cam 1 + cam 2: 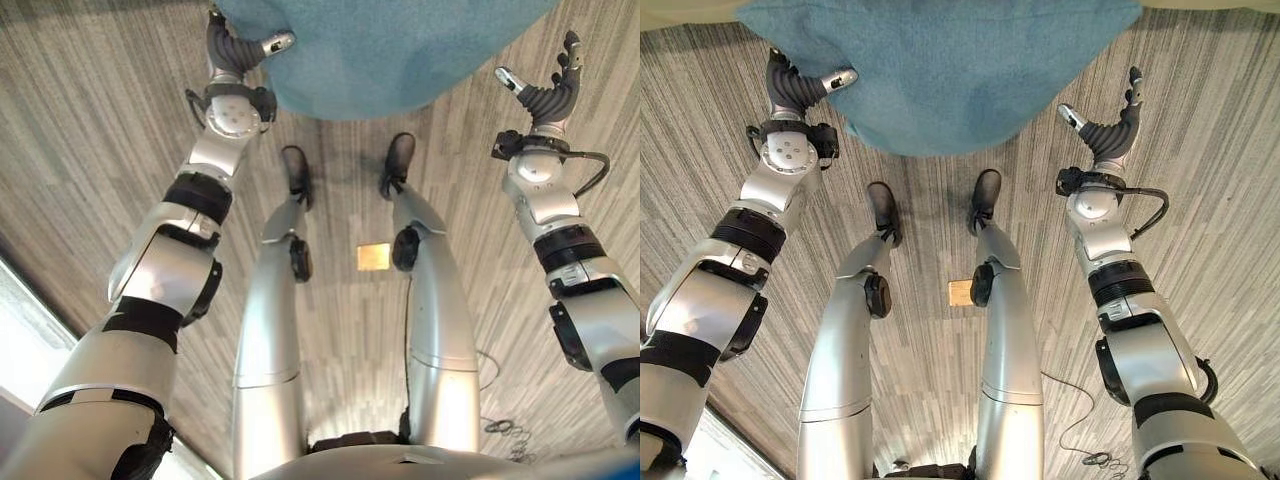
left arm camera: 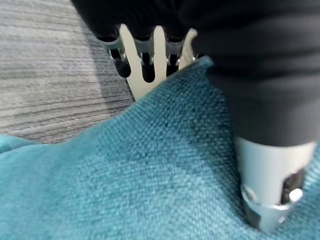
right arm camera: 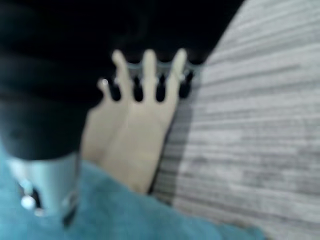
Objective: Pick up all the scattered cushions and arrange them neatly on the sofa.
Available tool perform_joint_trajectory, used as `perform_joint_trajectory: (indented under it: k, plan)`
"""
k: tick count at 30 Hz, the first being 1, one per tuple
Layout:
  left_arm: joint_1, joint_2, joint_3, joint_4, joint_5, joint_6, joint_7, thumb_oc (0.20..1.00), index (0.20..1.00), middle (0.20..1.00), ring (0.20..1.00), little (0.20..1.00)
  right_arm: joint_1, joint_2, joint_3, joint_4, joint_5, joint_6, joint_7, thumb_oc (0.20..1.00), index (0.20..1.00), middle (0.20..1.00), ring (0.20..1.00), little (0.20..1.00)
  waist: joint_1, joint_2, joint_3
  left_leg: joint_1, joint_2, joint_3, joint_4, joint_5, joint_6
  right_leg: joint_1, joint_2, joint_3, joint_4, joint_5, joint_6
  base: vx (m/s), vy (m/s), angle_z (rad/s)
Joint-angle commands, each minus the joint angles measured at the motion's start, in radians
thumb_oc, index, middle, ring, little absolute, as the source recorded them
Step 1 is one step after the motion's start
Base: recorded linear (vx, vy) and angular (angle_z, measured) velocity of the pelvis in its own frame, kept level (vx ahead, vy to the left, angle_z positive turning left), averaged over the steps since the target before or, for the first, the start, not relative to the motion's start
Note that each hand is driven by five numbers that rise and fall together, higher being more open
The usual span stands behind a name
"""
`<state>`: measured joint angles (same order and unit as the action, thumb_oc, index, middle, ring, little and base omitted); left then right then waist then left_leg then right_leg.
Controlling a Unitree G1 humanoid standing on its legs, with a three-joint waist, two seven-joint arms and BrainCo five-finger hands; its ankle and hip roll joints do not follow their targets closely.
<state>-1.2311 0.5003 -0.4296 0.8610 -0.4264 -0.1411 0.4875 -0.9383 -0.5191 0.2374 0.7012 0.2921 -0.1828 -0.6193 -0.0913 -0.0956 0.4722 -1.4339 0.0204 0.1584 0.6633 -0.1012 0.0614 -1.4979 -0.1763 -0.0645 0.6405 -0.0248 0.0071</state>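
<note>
- While you look down through the head camera, the teal cushion (image 1: 940,70) sits at the far edge of the view, ahead of the robot, over the grey striped carpet floor (image 1: 1200,190).
- Your left hand (image 1: 235,45) is at the cushion's left edge; the thumb lies on the fabric, and its wrist view shows the teal cloth right against it.
- The left fingers (image 2: 145,50) reach past the cushion's edge in a row; you cannot tell whether they curl round it.
- Your right hand (image 1: 1110,125) is raised just beside the cushion's right edge, apart from it, fingers straight and spread, thumb held out to the side.
- In the right wrist view, a pale surface (image 3: 135,135) shows past the right fingers (image 3: 147,75), with teal cloth near the thumb.
- A small tan square (image 1: 373,256) lies on the floor nearer the robot.
</note>
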Motion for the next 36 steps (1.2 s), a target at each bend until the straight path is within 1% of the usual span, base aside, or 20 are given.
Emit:
perform_joint_trajectory:
  k: [1, 3, 5, 12, 15, 22, 24, 25, 26, 27, 28, 29, 32, 36]
  plan:
    - [0.076, -0.02, 0.007, -0.011, 0.003, -0.04, 0.03, 1.0, 1.0, 1.0, 1.0, 1.0, 0.07, 0.018, 0.033, -0.04, 0.022, -0.045, 0.006, 1.0, 1.0, 1.0, 1.0, 1.0, -0.019, 0.052, -0.111, -0.005, -0.03, -0.147, -0.011, -0.071, -0.03, 0.027, 0.015, 0.026, 0.048, -0.065, 0.084, 0.0, 0.0, 0.0]
    - [0.076, -0.026, 0.007, -0.012, 0.005, -0.04, 0.03, 1.0, 1.0, 1.0, 1.0, 1.0, 0.064, 0.025, 0.036, -0.037, 0.025, -0.047, 0.007, 1.0, 1.0, 1.0, 1.0, 1.0, -0.016, 0.055, -0.114, -0.009, -0.03, -0.147, -0.012, -0.069, -0.031, 0.022, 0.016, 0.027, 0.048, -0.064, 0.084, 0.0, 0.0, 0.0]
    - [0.067, -0.044, -0.005, -0.015, 0.006, -0.042, 0.029, 1.0, 1.0, 1.0, 1.0, 1.0, 0.025, 0.043, 0.057, -0.014, 0.038, -0.052, 0.014, 1.0, 1.0, 1.0, 1.0, 1.0, -0.006, 0.066, -0.124, -0.026, -0.031, -0.145, -0.011, -0.063, -0.031, 0.002, 0.019, 0.028, 0.059, -0.062, 0.082, 0.0, 0.0, 0.0]
    - [0.049, -0.065, -0.017, -0.022, -0.009, -0.051, 0.032, 1.0, 1.0, 1.0, 1.0, 1.0, -0.056, 0.059, 0.098, 0.027, 0.061, -0.057, 0.022, 1.0, 1.0, 1.0, 1.0, 1.0, 0.007, 0.074, -0.132, -0.051, -0.032, -0.145, -0.008, -0.057, -0.033, -0.02, 0.016, 0.029, 0.066, -0.063, 0.082, 0.0, 0.0, 0.0]
    - [0.029, -0.079, -0.04, -0.032, -0.013, -0.058, 0.026, 1.0, 1.0, 1.0, 1.0, 1.0, -0.149, 0.071, 0.165, 0.078, 0.085, -0.062, 0.055, 1.0, 1.0, 1.0, 1.0, 1.0, 0.027, 0.084, -0.142, -0.077, -0.035, -0.154, 0.0, -0.047, -0.037, -0.046, 0.016, 0.031, 0.083, -0.061, 0.082, 0.01, -0.036, 0.01]
    - [0.009, -0.096, -0.053, -0.044, -0.038, -0.07, 0.013, 1.0, 1.0, 1.0, 1.0, 1.0, -0.241, 0.086, 0.244, 0.121, 0.098, -0.047, 0.103, 1.0, 1.0, 1.0, 1.0, 1.0, 0.044, 0.091, -0.144, -0.103, -0.035, -0.155, 0.019, -0.042, -0.038, -0.071, 0.014, 0.027, 0.103, -0.062, 0.081, 0.0, -0.008, 0.01]
    - [0.008, -0.102, -0.055, -0.054, -0.061, -0.079, 0.007, 1.0, 1.0, 1.0, 1.0, 1.0, -0.258, 0.097, 0.257, 0.116, 0.117, -0.053, 0.115, 1.0, 1.0, 1.0, 1.0, 1.0, 0.049, 0.094, -0.141, -0.104, -0.035, -0.157, 0.027, -0.043, -0.037, -0.071, 0.016, 0.026, 0.107, -0.061, 0.081, 0.0, 0.0, 0.0]
    - [0.006, -0.105, -0.054, -0.057, -0.079, -0.087, 0.003, 0.583, 0.583, 0.583, 0.583, 0.583, -0.264, 0.108, 0.265, 0.109, 0.131, -0.06, 0.123, 1.0, 1.0, 1.0, 1.0, 1.0, 0.051, 0.095, -0.141, -0.105, -0.034, -0.157, 0.031, -0.043, -0.038, -0.071, 0.017, 0.025, 0.106, -0.06, 0.081, 0.0, 0.0, 0.0]
    - [0.008, -0.108, -0.051, -0.06, -0.096, -0.093, -0.001, 0.247, 0.247, 0.247, 0.247, 0.247, -0.267, 0.118, 0.266, 0.102, 0.145, -0.065, 0.13, 1.0, 1.0, 1.0, 1.0, 1.0, 0.052, 0.096, -0.142, -0.105, -0.033, -0.157, 0.032, -0.043, -0.038, -0.071, 0.018, 0.025, 0.106, -0.059, 0.081, 0.0, 0.0, 0.0]
    - [0.008, -0.112, -0.047, -0.064, -0.115, -0.098, -0.005, 0.2, 0.2, 0.2, 0.2, 0.2, -0.273, 0.122, 0.27, 0.095, 0.16, -0.071, 0.138, 0.504, 0.504, 0.504, 0.504, 0.504, 0.052, 0.097, -0.143, -0.105, -0.033, -0.157, 0.035, -0.042, -0.037, -0.071, 0.019, 0.023, 0.108, -0.06, 0.081, 0.0, 0.0, 0.0]
    - [0.007, -0.117, -0.042, -0.069, -0.135, -0.103, -0.007, 0.2, 0.2, 0.2, 0.2, 0.2, -0.278, 0.133, 0.273, 0.084, 0.173, -0.076, 0.144, 0.322, 0.322, 0.322, 0.322, 0.322, 0.053, 0.098, -0.143, -0.106, -0.033, -0.158, 0.039, -0.042, -0.038, -0.072, 0.021, 0.021, 0.111, -0.059, 0.08, 0.0, 0.0, 0.0]
    - [0.004, -0.124, -0.034, -0.081, -0.163, -0.118, -0.012, 0.2, 0.2, 0.2, 0.2, 0.2, -0.286, 0.155, 0.277, 0.063, 0.197, -0.091, 0.159, 0.2, 0.2, 0.2, 0.2, 0.2, 0.055, 0.1, -0.146, -0.106, -0.032, -0.158, 0.045, -0.043, -0.038, -0.072, 0.023, 0.021, 0.113, -0.059, 0.081, 0.0, 0.0, 0.0]
    - [0.011, -0.11, -0.024, -0.126, -0.177, -0.14, -0.023, 0.2, 0.2, 0.2, 0.2, 0.2, -0.293, 0.174, 0.274, 0.008, 0.2, -0.119, 0.165, 0.2, 0.2, 0.2, 0.2, 0.2, 0.057, 0.101, -0.16, -0.106, -0.03, -0.157, 0.048, -0.044, -0.04, -0.071, 0.029, 0.017, 0.114, -0.062, 0.078, 0.0, 0.0, 0.0]
    - [0.024, -0.104, -0.008, -0.159, -0.19, -0.158, -0.028, 0.2, 0.2, 0.2, 0.2, 0.2, -0.289, 0.174, 0.261, -0.021, 0.195, -0.133, 0.167, 0.2, 0.2, 0.2, 0.2, 0.2, 0.057, 0.103, -0.175, -0.104, -0.028, -0.156, 0.047, -0.045, -0.041, -0.071, 0.033, 0.015, 0.114, -0.062, 0.076, 0.0, 0.0, 0.0]
